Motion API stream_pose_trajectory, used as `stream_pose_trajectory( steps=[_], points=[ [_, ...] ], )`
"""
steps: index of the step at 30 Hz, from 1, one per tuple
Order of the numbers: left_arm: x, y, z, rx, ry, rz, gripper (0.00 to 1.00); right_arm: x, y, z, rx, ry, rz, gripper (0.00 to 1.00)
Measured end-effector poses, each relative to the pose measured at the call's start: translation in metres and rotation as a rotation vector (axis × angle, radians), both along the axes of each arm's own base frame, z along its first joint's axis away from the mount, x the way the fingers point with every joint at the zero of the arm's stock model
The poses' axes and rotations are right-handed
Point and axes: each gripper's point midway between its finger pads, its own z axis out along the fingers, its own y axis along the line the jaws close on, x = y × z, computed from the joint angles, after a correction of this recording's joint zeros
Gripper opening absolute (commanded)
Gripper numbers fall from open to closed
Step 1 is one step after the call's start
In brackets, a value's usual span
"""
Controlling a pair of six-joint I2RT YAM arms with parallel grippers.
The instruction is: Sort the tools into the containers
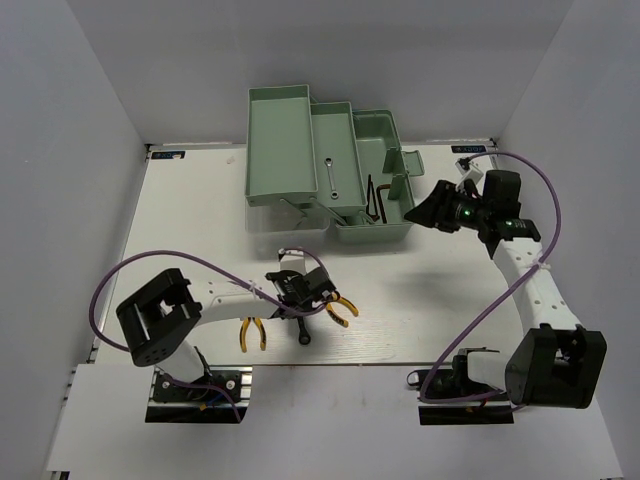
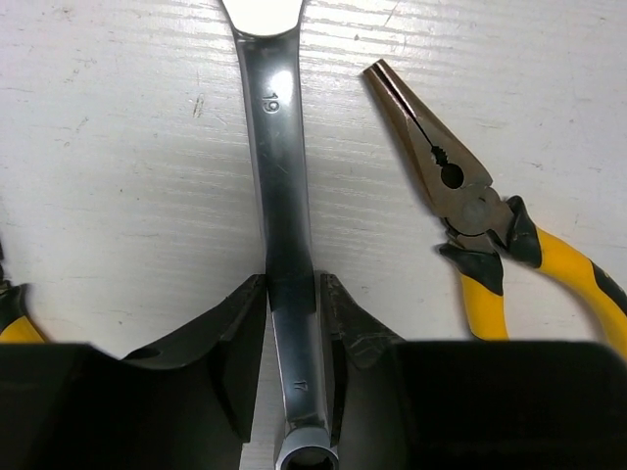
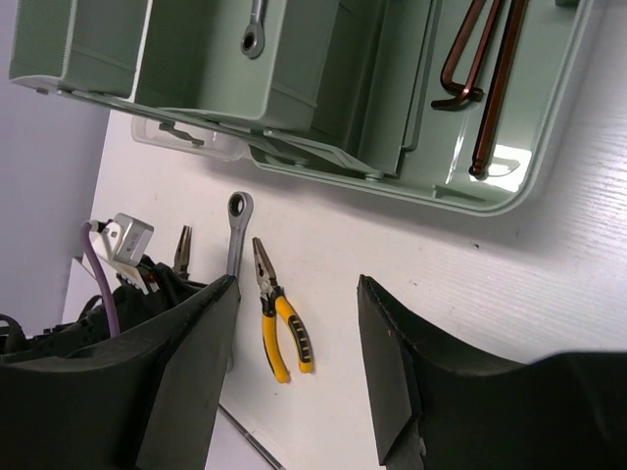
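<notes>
Silver long wrench (image 2: pixel 279 176): flat on the table (image 2: pixel 118 147), shaft between the left pincer's fingers.
Pliers (image 2: pixel 470 211): just beside it.
Right pincer (image 3: pixel 297 284): gaping, empty, near the toolbox (image 1: pixel 380 232).
Toolbox contents: short wrench (image 1: pixel 333 180) in a tray, hex keys (image 1: pixel 378 198) in the base.

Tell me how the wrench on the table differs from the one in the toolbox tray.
The long wrench is bigger than the short wrench. The long wrench lies on the table between the left gripper's fingers; the short wrench lies in a toolbox tray. Both are silver.
</notes>
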Motion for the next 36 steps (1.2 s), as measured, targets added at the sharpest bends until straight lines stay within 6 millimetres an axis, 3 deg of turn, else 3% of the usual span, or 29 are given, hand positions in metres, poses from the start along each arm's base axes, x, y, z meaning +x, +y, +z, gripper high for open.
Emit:
stream_pose_trajectory(
  steps=[5, 8, 9, 11, 14, 16, 18, 22, 23, 25, 26, 28, 29, 32, 36],
  points=[
    [0.000, 0.000, -0.001, 0.024, -0.007, -0.010, 0.35, -0.002, -0.008, -0.009, 0.024, 0.034, -0.028, 0.58],
    [-0.001, 0.000, -0.001, 0.040, -0.011, -0.017, 0.18, -0.002, -0.012, -0.011, 0.035, 0.048, -0.039, 0.58],
    [-0.001, 0.000, -0.001, 0.045, -0.014, -0.019, 0.08, -0.002, -0.013, -0.011, 0.039, 0.048, -0.042, 0.58],
    [0.000, 0.000, -0.001, 0.053, -0.023, -0.021, 0.00, -0.002, -0.015, -0.010, 0.045, 0.045, -0.045, 0.58],
    [-0.001, -0.001, -0.002, 0.057, -0.027, -0.027, 0.00, -0.004, -0.017, -0.008, 0.054, 0.037, -0.048, 0.60],
    [-0.002, -0.001, -0.001, 0.062, -0.033, -0.030, 0.00, -0.005, -0.019, -0.007, 0.059, 0.035, -0.053, 0.71],
    [-0.002, -0.001, -0.001, 0.067, -0.043, -0.033, 0.00, -0.008, -0.021, -0.006, 0.062, 0.031, -0.052, 0.88],
    [-0.011, -0.002, 0.005, 0.044, -0.039, -0.049, 0.00, -0.014, -0.023, -0.009, 0.058, 0.020, -0.035, 0.91],
    [-0.017, -0.002, 0.008, 0.030, -0.029, -0.062, 0.00, -0.016, -0.024, -0.010, 0.057, 0.019, -0.026, 0.86],
    [-0.036, 0.004, 0.009, 0.018, 0.025, -0.089, 0.00, -0.022, -0.023, -0.013, 0.059, 0.009, 0.002, 0.69],
    [-0.043, 0.010, 0.010, 0.021, 0.036, -0.095, 0.00, -0.025, -0.022, -0.014, 0.065, 0.005, 0.021, 0.38],
    [-0.045, 0.015, 0.018, 0.004, 0.032, -0.082, 0.00, -0.031, -0.020, -0.018, 0.077, 0.002, 0.054, 0.07],
    [-0.046, 0.016, 0.024, -0.011, 0.025, -0.081, 0.00, -0.034, -0.019, -0.020, 0.089, 0.010, 0.066, 0.00],
    [-0.056, 0.014, 0.045, -0.069, 0.036, -0.121, 0.00, -0.042, -0.017, -0.028, 0.119, 0.036, 0.090, 0.00],
    [-0.075, 0.013, 0.053, -0.081, 0.085, -0.196, 0.00, -0.045, -0.017, -0.033, 0.139, 0.051, 0.108, 0.00]
  ],
)
